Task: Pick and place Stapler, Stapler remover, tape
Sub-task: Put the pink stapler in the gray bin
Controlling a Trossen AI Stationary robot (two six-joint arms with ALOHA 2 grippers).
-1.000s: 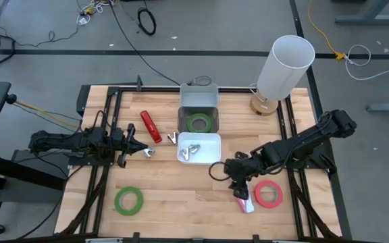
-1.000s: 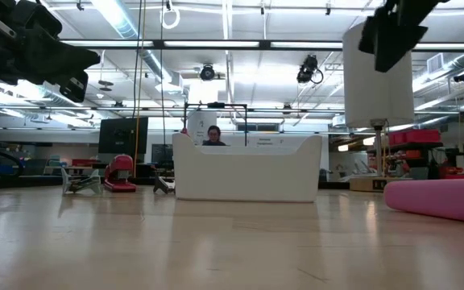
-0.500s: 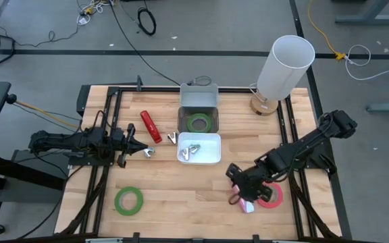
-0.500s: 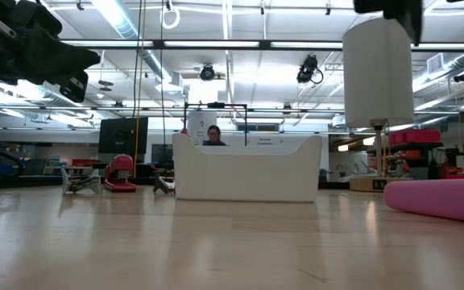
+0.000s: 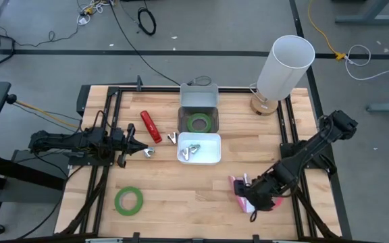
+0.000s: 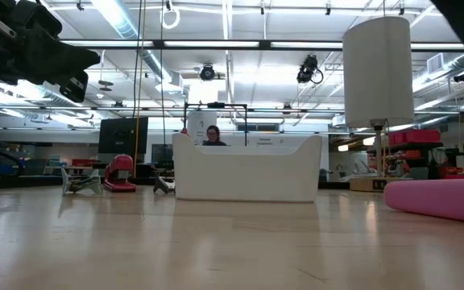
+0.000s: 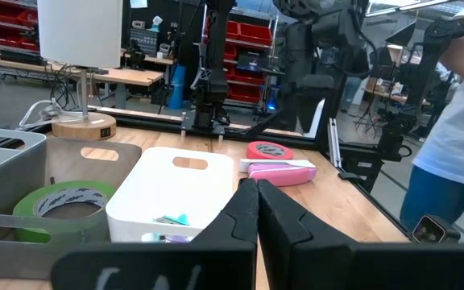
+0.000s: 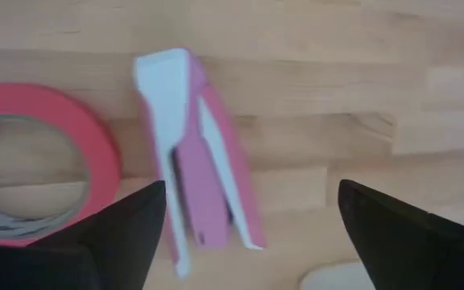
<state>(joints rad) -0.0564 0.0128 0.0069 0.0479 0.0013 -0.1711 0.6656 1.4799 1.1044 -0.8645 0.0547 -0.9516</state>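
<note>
Two arms are noted at the table (image 5: pixel 181 196). The right gripper (image 5: pixel 255 200) is positioned low over the near right part of the table, directly above the pink stapler (image 8: pixel 196 173); in the right wrist view its fingers (image 8: pixel 119 234) are seen spread wide to either side of the stapler, with nothing held. The stapler is lying flat on the wood, just beside the red tape roll (image 8: pixel 31 161), possibly touching it; this cannot be settled. The left gripper (image 5: pixel 132 150) is parked at the left side of the table, jaws pressed together and empty, with a staple remover (image 5: pixel 148 153) lying just beside its tips.

Other task items are recorded: a red stapler (image 5: pixel 150 126) left of the grey bin (image 5: pixel 198 98), a green tape roll (image 5: pixel 198 123) inside that bin, a second green tape roll (image 5: pixel 129 200) on the near left of the table, and small metal pieces in the white tray (image 5: pixel 211 156).

Handling is judged as follows. The pink stapler is expected to be rigid, moderately heavy for its size, and smooth-sided plastic, so slip is possible. A grip across the narrow width at mid-body is advised, away from the hinged end, with care that the adjacent red roll is not caught.
</note>
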